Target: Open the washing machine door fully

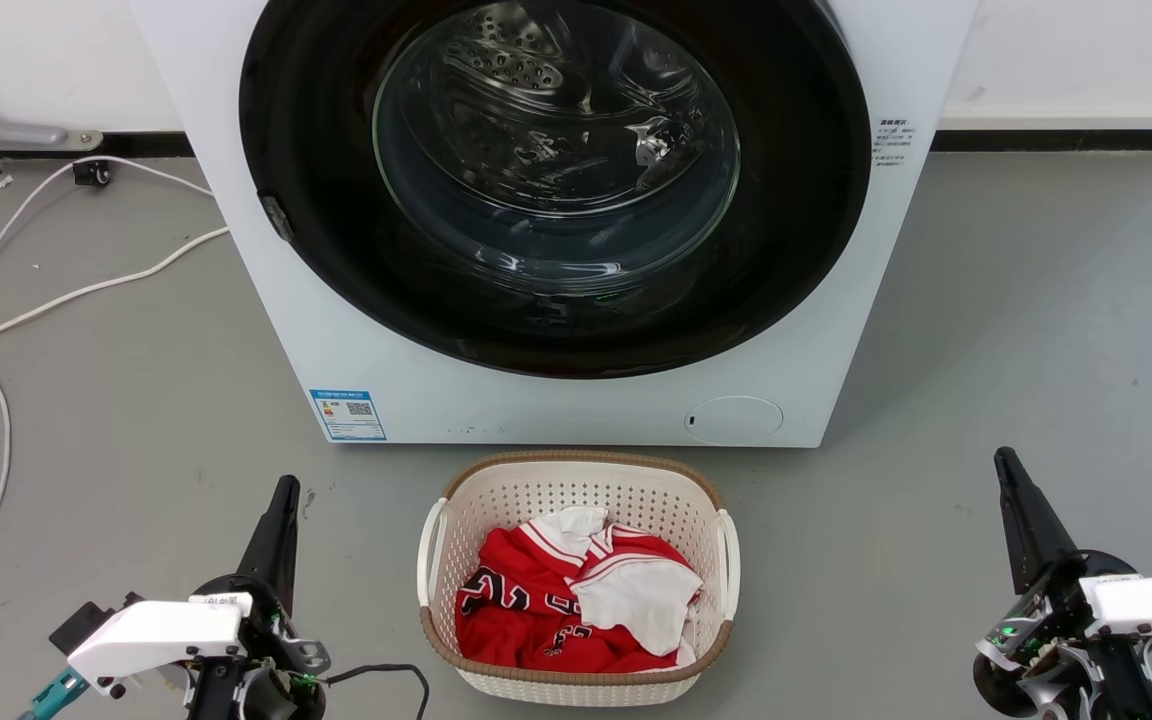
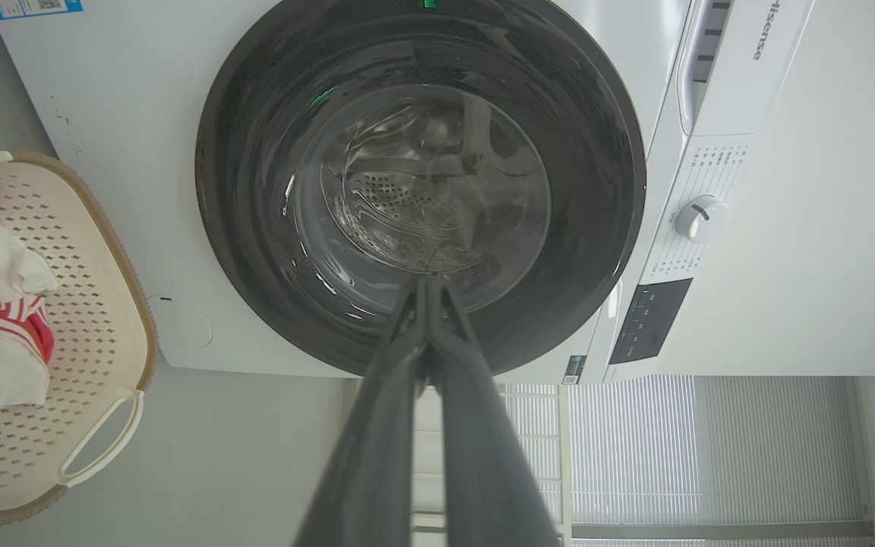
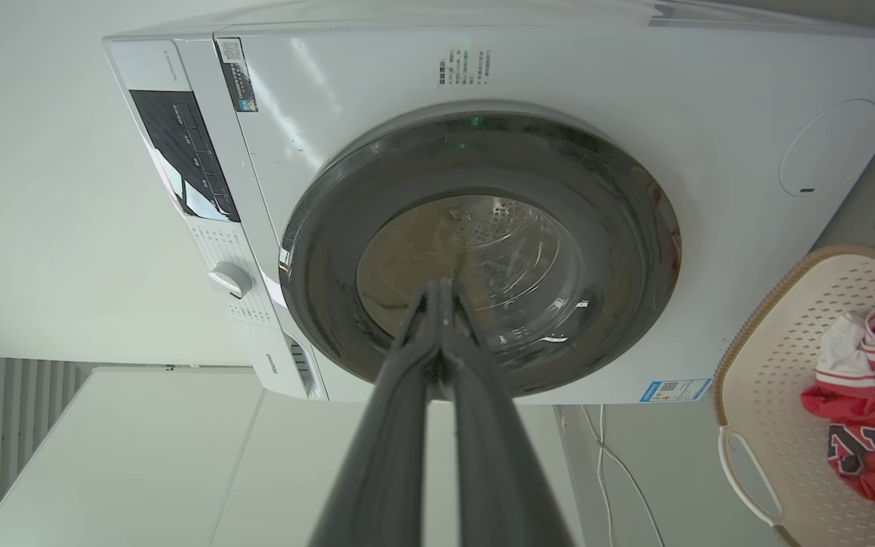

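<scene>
The left gripper [image 1: 283,500] had its two fingers pressed together, gripping nothing. The right gripper [image 1: 1008,470] was in the same condition. Neither touched any object. Between them stood a laundry basket [image 1: 576,462] containing red-and-white clothing [image 1: 546,610]. Ahead of both sets of fingertips, and well apart from them, the washing machine door [image 1: 556,190] sat closed against the front of the washing machine [image 1: 536,405].

Round glossy black washing machine door [image 1: 806,200] with clear glass bowl [image 1: 556,150]; smooth white washing machine [image 1: 536,400] casing; perforated cream plastic basket [image 1: 576,490]
</scene>
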Robot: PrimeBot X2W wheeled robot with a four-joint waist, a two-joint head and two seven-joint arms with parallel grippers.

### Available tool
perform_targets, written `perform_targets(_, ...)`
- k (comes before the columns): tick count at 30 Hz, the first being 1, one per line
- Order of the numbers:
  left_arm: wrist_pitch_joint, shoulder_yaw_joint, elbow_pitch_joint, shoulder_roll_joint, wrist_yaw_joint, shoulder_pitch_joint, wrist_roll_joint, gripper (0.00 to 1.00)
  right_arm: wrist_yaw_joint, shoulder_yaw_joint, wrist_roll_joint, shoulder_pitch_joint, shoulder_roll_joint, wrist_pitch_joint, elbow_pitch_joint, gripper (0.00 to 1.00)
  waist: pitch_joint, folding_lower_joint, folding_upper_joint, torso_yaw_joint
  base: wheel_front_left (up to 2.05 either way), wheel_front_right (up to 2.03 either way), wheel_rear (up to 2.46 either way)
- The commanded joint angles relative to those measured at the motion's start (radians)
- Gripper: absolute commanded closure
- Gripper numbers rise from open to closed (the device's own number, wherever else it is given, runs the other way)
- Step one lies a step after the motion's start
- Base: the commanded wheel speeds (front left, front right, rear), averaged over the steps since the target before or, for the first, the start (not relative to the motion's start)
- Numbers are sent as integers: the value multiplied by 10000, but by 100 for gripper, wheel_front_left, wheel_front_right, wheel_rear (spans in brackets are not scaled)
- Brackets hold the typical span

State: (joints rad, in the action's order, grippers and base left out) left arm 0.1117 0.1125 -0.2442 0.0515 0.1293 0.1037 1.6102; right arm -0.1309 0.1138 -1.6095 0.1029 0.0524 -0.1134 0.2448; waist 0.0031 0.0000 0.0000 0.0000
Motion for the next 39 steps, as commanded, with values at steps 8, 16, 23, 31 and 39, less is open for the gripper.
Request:
perform_targets(8,28,23,4,-10,26,102,-24,100,3,-5,7,117,-35,3,-17,100,0,0,0,0,0,0,0)
perform_targets(16,27,22,4,-10,26,102,-23,100,3,-6,6,117,-35,4,-17,100,0,0,0,0,0,0,0)
perform_targets(23,26,21,4,-10,26,102,-23,100,3,-6,6,117,-35,4,-17,100,0,0,0,0,0,0,0)
perform_targets(31,26,20,4,-10,26,102,-22,100,3,-6,6,117,-35,4,-17,100,0,0,0,0,0,0,0)
perform_targets(39,25,19,4,-10,26,102,-21,100,3,-7,6,117,-35,5,-17,100,0,0,0,0,0,0,0)
